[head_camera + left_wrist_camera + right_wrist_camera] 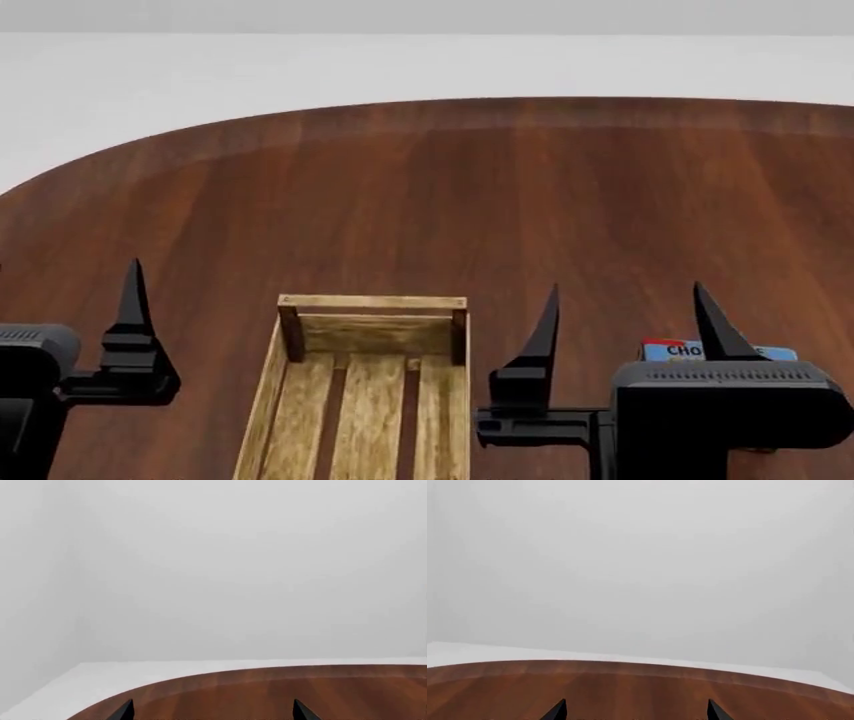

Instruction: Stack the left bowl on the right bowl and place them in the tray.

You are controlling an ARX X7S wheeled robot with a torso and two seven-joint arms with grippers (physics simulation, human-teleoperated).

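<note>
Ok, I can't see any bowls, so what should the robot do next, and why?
Probably tilt the head camera down or back off a little to find the bowls. Only the tray, a chocolate box and bare table show. Both the left gripper and right gripper are open and empty, so nothing can be grasped yet.

Bright, even, shadowless, sharp renders

Empty light-wood tray (360, 345) flat on table
</note>
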